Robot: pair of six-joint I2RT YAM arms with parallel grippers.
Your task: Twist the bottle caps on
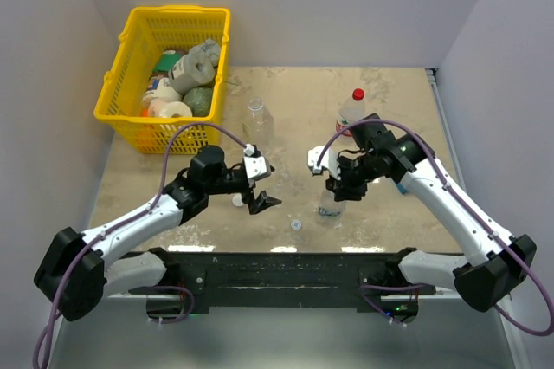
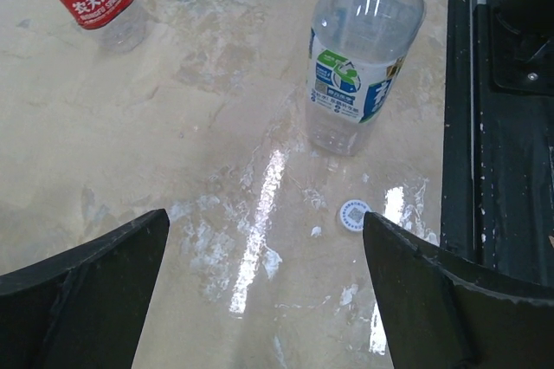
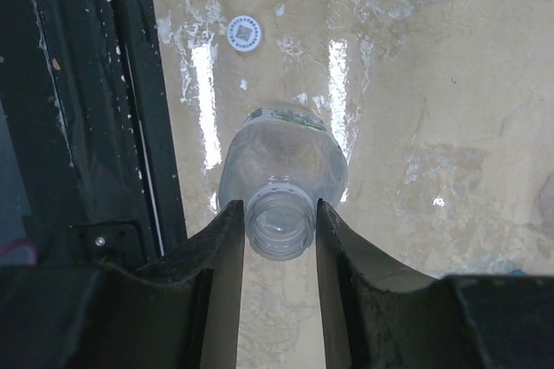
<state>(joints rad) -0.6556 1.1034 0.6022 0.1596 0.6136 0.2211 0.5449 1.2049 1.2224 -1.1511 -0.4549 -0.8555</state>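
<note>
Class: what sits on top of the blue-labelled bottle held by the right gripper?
Nothing: the blue-labelled bottle stands uncapped, mouth open, the right gripper shut on its neck. Its body hides its base.

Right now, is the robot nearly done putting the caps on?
Not nearly. Looks done: the red cap sits on the red-labelled bottle. In hand: the right gripper is shut on the open neck of the blue-labelled bottle; the left gripper is open and empty. To do: a white cap lies loose by the left gripper, and the unlabelled bottle looks capless too.
</note>
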